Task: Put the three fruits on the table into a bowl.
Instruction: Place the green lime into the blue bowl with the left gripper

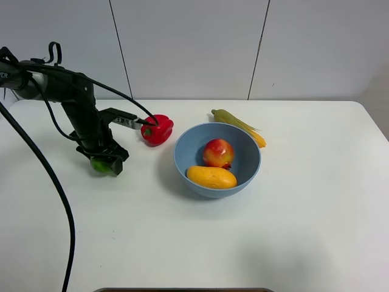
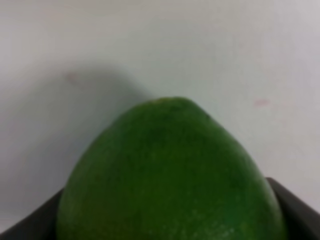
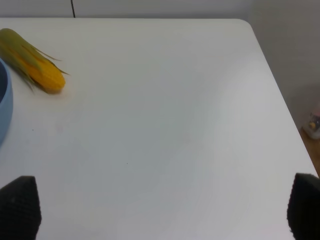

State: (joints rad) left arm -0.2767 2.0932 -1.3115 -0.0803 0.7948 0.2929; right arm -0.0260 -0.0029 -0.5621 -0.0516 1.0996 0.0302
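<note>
The green lime [image 1: 96,164] sits between the fingers of my left gripper [image 1: 104,162], low over the white table [image 1: 292,213] at the left. In the left wrist view the lime [image 2: 170,175] fills the gap between the dark fingertips [image 2: 295,210], which press against its sides. The light-blue bowl [image 1: 182,146] stands mid-table and holds the red apple [image 1: 218,152] and the yellow-orange mango [image 1: 211,177]. My right gripper [image 3: 160,215] is open and empty over bare table; it does not show in the exterior high view.
A red bell pepper [image 1: 158,129] lies between the left arm and the bowl. A corn cob [image 1: 240,123] lies behind the bowl and also shows in the right wrist view [image 3: 35,67], beside the bowl's rim [image 3: 2,100]. A black cable hangs at the left.
</note>
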